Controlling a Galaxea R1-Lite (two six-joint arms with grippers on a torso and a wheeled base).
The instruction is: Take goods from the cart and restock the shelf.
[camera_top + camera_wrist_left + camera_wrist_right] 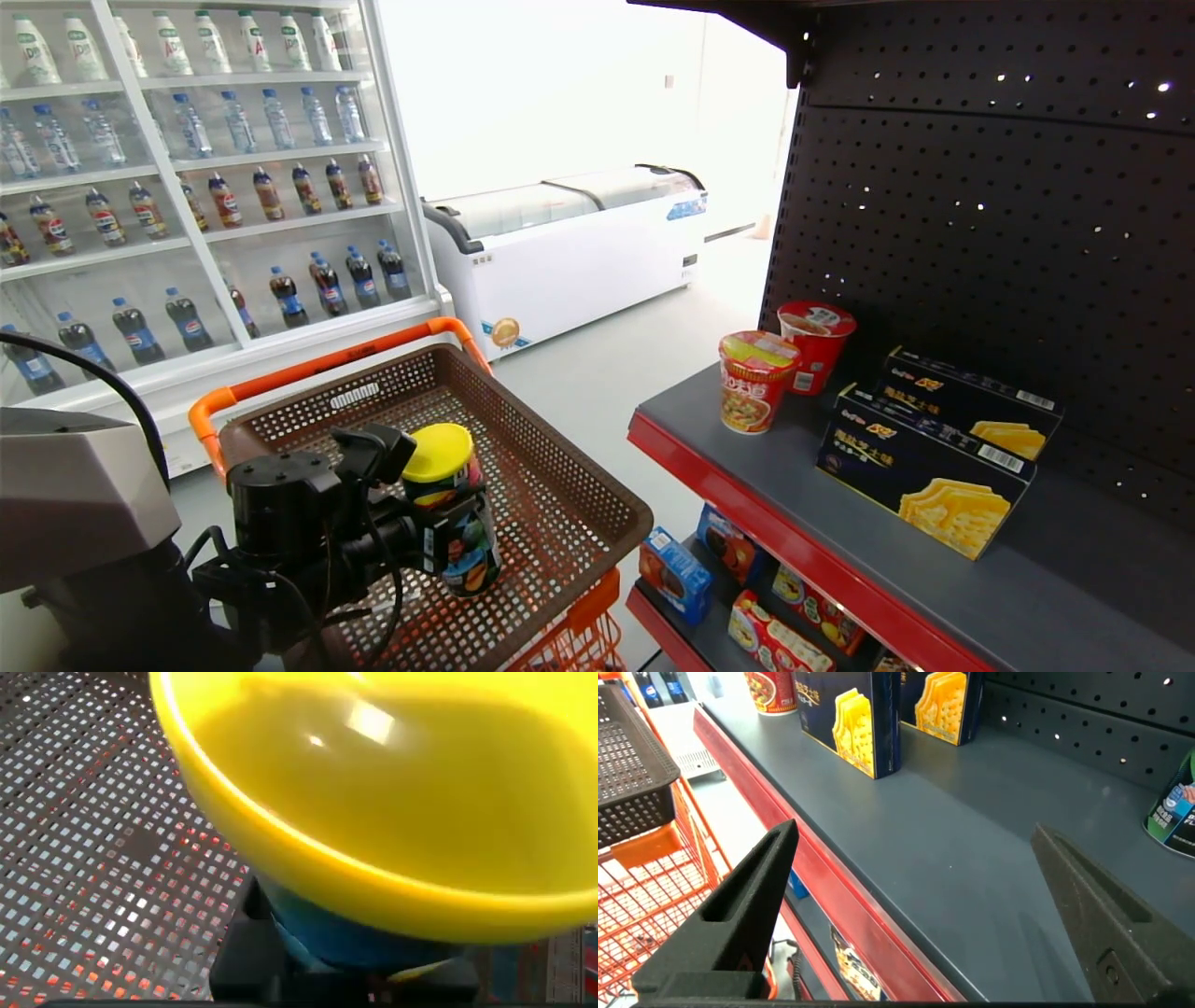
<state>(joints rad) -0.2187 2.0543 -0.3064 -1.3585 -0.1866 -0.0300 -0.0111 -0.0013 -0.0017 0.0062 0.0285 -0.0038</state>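
Left hand pinching the yellow-lidded can, upright in the cart basket. Right hand spread above the shelf. Risky: a low side grip, so swinging across could tip the can or catch the basket's rim.

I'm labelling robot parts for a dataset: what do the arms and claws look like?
The left claw is black and blocky, on a black wrist housing with looping black cables. The right claw has two matte black, wedge-shaped fingers.
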